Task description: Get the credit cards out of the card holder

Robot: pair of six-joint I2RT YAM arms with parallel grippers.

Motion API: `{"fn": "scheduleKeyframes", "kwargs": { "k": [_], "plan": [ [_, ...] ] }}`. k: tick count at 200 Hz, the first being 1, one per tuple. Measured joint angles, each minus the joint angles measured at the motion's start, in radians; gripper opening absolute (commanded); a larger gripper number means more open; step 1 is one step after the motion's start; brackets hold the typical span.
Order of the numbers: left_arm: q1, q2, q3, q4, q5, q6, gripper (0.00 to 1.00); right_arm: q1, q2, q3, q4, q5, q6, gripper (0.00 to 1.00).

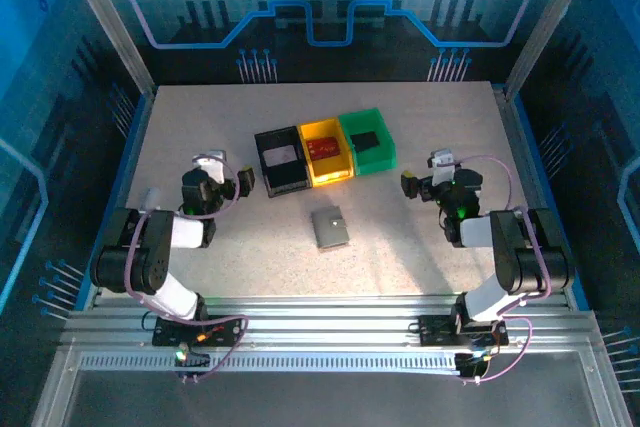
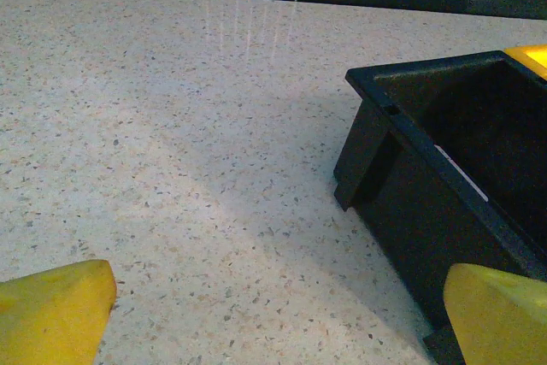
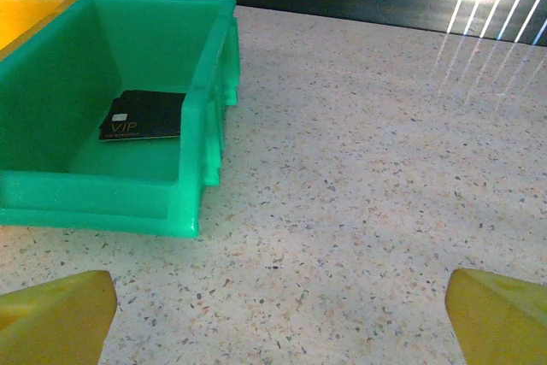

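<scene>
You see the grey card holder [image 1: 330, 227] lying flat on the worktop [image 1: 420, 257], just in front of the yellow bin [image 1: 335, 177], which holds a reddish credit card [image 1: 323, 148].

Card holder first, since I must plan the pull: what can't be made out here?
Card holder, top view: its grey cover hides what it holds.
Black bin, left wrist view: near wall hides most floor; frame edge cuts it.
Yellow bin, top view: red card inside too small to read.

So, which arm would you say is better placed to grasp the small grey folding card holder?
Right, narrowly: right claw and left claw are open, but the right looks nearer the card holder.
</scene>
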Motion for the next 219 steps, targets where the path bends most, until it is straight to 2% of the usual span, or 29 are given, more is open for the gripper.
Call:
{"fn": "scheduleKeyframes", "kwargs": {
  "k": [219],
  "plan": [
    [0.000, 0.000, 0.000, 0.000, 0.000, 0.000, 0.99, 0.000, 0.000, 0.000, -0.004, 0.021, 0.008, 1.00]
  ]
}}
